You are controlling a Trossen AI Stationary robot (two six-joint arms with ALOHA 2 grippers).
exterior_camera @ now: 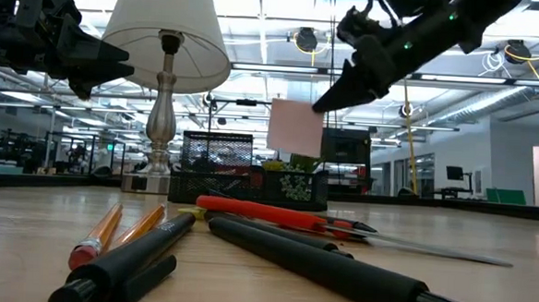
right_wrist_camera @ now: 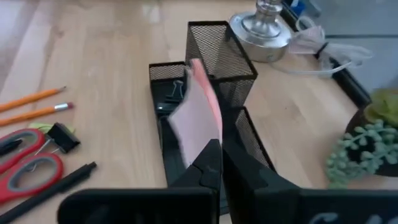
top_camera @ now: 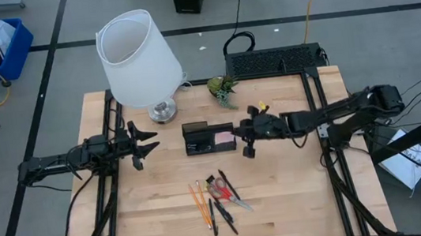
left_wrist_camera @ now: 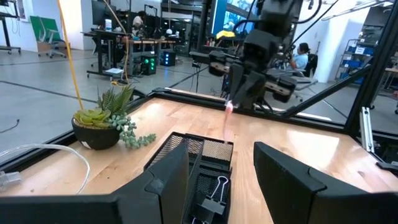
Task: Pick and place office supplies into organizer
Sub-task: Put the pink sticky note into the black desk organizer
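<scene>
Two dark jointed arms, black claws

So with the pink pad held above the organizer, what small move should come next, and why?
Probably lower it. The right gripper has its jaws shut on the pink sticky-note pad, which hangs just above the black mesh organizer and not yet inside a compartment. Easing down before releasing should seat it. The left gripper waits open nearby.
</scene>
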